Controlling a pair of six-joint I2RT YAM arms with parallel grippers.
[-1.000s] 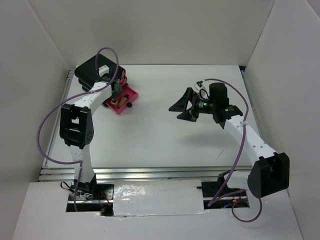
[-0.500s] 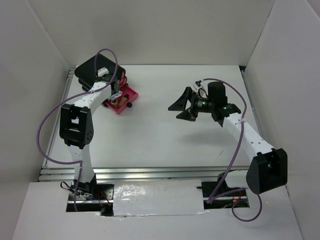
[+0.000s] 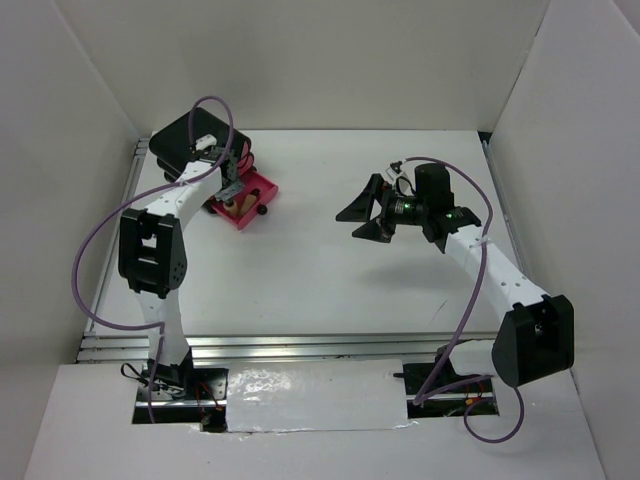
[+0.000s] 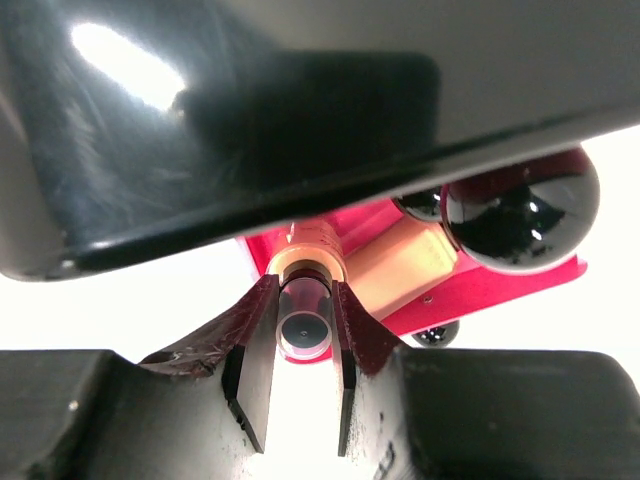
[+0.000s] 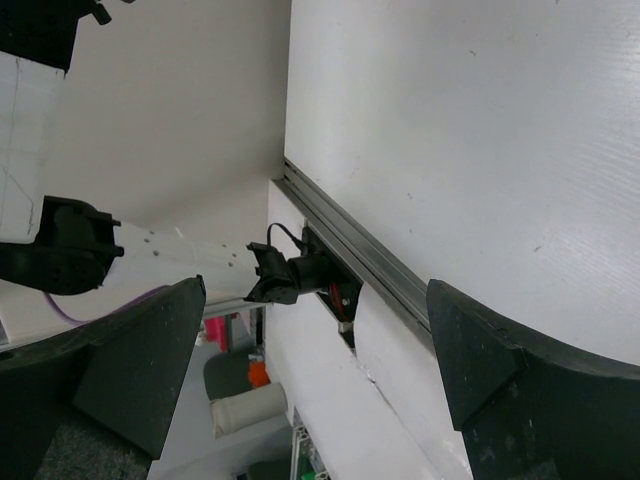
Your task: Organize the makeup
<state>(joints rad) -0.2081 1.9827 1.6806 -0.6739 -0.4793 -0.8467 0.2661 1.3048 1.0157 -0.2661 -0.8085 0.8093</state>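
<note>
Bright, even light; left-wrist background overexposed, foreground seemingly blurred.

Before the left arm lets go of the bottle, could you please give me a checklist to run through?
1. Left gripper shut on the bottle: ok, both fingers press its dark cap.
2. Bottle inside the drawer: ok, its tan body lies in the pink tray beside a second bottle.
3. Bottle resting on the drawer floor: cannot tell, the underside is hidden.
4. Drawer pulled out of the box: ok.
5. Right gripper out of the way: ok, open, empty and well apart from the drawer.
</note>
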